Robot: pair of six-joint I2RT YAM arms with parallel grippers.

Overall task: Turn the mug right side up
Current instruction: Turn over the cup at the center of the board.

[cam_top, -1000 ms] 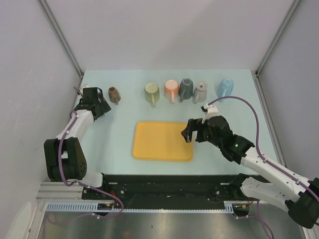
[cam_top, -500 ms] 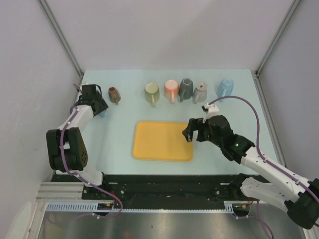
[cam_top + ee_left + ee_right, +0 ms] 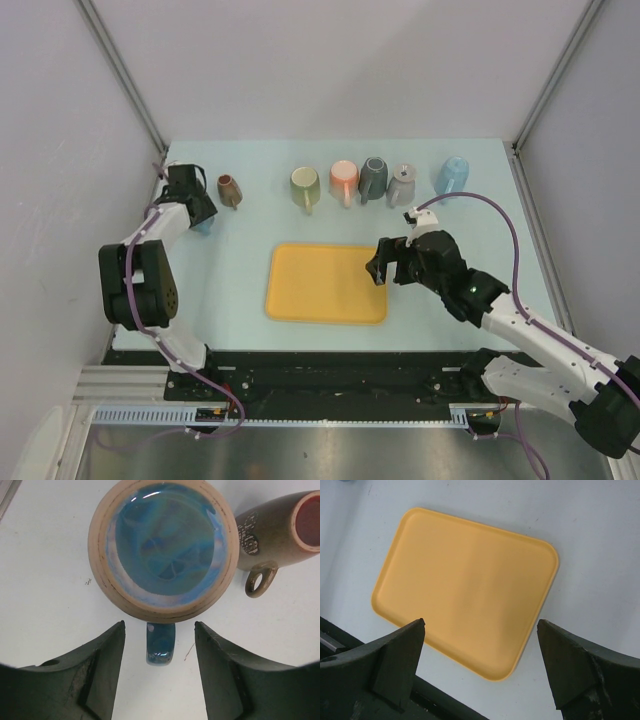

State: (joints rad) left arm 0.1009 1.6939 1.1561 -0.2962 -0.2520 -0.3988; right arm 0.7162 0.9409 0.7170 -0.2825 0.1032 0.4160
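Poises left hand (image 3: 159, 629) partly open over blue-glazed, tan-rimmed ceramic mug (image 3: 162, 545) on white desk (image 3: 45, 605), handle toward the gap; hovers right hand (image 3: 481, 624) wide open above yellow tray (image 3: 465, 565).

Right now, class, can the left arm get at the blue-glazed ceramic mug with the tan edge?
Probably yes: the left gripper hangs open directly above the blue-glazed ceramic mug, nothing covers it, and the brown ceramic mug lies off to one side.

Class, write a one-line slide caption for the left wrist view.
Open left gripper hovers over blue mug, brown mug lying beside it.
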